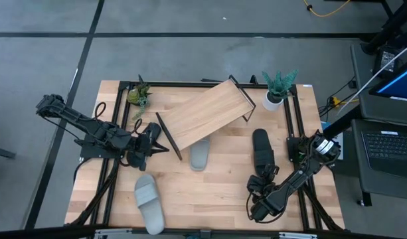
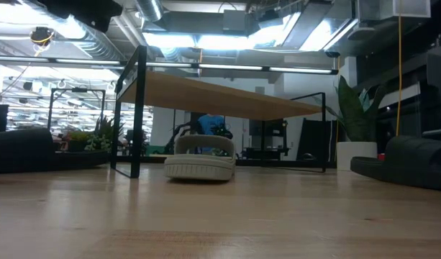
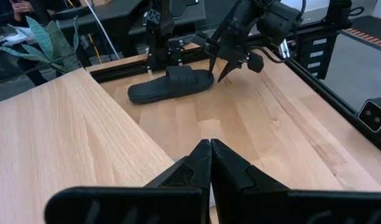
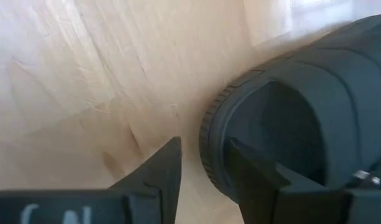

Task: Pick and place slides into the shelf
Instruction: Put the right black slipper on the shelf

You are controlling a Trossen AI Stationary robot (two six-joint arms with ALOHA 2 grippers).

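Right pincer (image 1: 264,180) down at the near end of a black slide (image 1: 262,151), fingers spread, one of them (image 4: 255,177) poking into the slide's open end and the other on bare tabletop (image 1: 210,192) outside the rim; likely set to nip the sole edge, nothing pinched yet. Left pincer (image 1: 152,141) pressed together, empty, parked just beside the shelf's left end, probably out of the way. Shelf (image 1: 206,114) skewed across the tabletop's far half, board tilted on its wire frame. One grey slide (image 1: 200,155) tucked partly under the shelf's near edge, another grey slide (image 1: 149,203) well apart near the front-left. No slide on the board yet.
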